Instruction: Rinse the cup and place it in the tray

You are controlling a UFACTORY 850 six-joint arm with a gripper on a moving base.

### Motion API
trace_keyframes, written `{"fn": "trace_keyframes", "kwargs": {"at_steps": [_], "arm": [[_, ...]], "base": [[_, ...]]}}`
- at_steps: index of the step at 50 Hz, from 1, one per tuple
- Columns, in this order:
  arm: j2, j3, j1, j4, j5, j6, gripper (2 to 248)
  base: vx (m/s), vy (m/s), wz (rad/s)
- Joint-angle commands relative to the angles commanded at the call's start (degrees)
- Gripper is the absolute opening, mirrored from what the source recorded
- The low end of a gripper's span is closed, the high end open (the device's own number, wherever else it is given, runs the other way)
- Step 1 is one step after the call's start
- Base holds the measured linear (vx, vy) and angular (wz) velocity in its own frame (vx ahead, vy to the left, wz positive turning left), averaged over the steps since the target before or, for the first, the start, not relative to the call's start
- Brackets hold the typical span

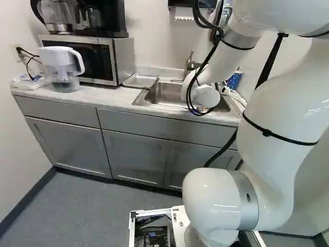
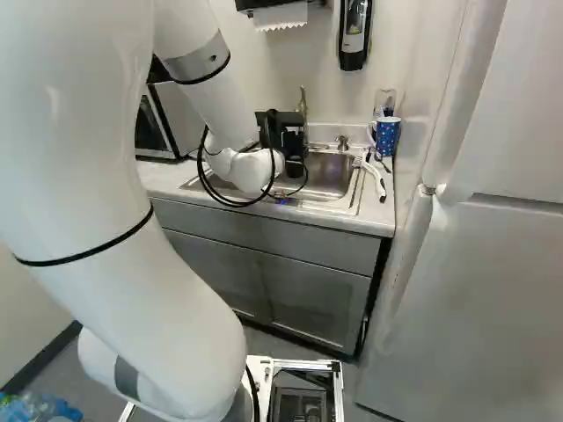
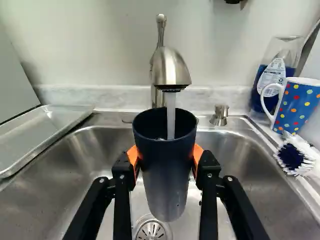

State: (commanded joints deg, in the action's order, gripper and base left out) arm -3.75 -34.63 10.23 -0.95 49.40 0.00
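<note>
My gripper (image 3: 165, 155) is holding the cup (image 3: 164, 180), its orange pads (image 3: 198, 151) pressed on opposite sides. The cup is upright right under the tap (image 3: 170, 67), and water (image 3: 171, 117) falls from the tap into its mouth. I judge this to be the rinse itself.

To do it well, I should keep my grip firm, as wet walls may slip, let some water gather, then tip the cup below the tap so it pours into the sink (image 3: 240, 170), clear of my wrist. I'd drain it before carrying it to the tray (image 3: 45, 134), which lies off to the tap's side opposite the mug (image 3: 295, 107).

Beyond the mug, on its side of the tap, a bottle (image 3: 257, 95) bears a white printed label (image 3: 273, 78). I see no writing on the cup.
</note>
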Motion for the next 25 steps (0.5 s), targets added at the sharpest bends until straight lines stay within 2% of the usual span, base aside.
{"fn": "trace_keyframes", "kwargs": {"at_steps": [25], "arm": [[0.0,0.0,0.0,0.0,0.0,0.0,122]], "base": [[0.000,0.000,0.000]]}}
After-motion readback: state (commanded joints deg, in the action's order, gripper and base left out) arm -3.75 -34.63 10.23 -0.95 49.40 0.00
